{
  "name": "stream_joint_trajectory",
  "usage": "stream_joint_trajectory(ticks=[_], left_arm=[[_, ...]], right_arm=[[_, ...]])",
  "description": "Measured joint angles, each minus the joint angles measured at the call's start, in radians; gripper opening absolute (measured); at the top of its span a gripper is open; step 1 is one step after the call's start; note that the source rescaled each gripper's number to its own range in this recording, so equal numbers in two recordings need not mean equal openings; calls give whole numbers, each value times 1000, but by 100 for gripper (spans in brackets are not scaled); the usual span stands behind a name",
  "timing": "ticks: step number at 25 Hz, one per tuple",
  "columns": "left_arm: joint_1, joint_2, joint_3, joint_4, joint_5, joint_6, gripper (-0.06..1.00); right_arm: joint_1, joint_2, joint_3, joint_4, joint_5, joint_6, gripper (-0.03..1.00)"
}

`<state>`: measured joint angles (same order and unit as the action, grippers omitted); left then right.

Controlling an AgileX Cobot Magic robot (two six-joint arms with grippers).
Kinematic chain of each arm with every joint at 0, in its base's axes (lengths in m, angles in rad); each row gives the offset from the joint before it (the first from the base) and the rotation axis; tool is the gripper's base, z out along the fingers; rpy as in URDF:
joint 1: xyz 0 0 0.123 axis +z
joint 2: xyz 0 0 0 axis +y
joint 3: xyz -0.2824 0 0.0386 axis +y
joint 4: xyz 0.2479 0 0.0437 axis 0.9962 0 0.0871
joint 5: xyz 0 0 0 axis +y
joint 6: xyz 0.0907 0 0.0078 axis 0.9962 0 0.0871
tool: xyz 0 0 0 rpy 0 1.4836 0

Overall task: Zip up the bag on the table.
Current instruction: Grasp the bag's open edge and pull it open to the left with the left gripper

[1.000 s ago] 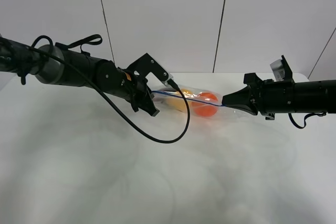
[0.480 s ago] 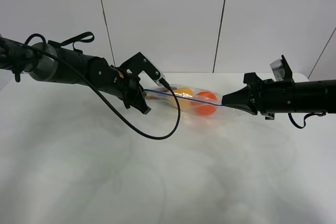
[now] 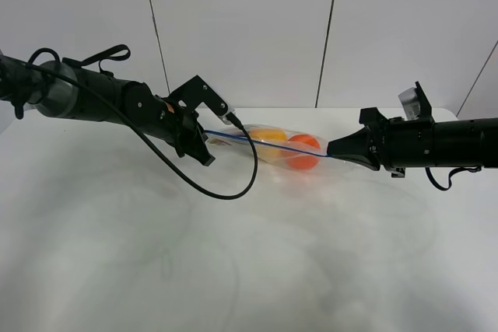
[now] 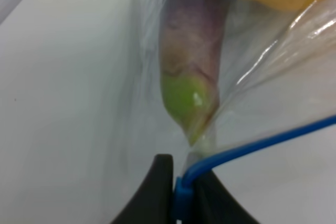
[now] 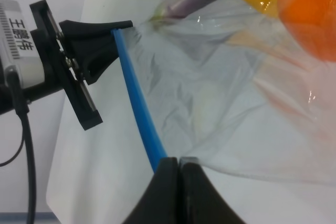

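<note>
Leftward along the blue zipper strip (image 3: 264, 143) the left gripper (image 3: 205, 137) has slid, farther from the right gripper (image 3: 333, 151). Each is clamped on that strip, at opposite ends. Between them the clear bag (image 3: 274, 153) is stretched over the white tabletop (image 3: 233, 270). It holds a purple eggplant (image 4: 191, 40) beside the left gripper, a yellow fruit (image 3: 268, 135), and an orange (image 3: 305, 155) nearer the right gripper. Pale wall panels (image 3: 241, 29) stand behind.

Bright, even light; soft shadows; both wrist views blur up close.
</note>
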<state>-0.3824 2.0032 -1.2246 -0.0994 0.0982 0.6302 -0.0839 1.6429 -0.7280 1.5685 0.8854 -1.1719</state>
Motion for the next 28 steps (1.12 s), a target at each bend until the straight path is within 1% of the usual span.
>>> stream_joint_trajectory(ticks=[3,11,19,28], left_arm=[[3,0,0,0,0,19,0],[10,0,0,0,1,22,0],[68,-5,0,1,31,19,0],[72,-8,0,3,31,19,0]], right_arm=[[0,0,0,0,0,0,0],[0,0,0,-1,0,0,0],[0,0,0,-2,-1,0,0],[0,0,0,-5,-1,0,0]])
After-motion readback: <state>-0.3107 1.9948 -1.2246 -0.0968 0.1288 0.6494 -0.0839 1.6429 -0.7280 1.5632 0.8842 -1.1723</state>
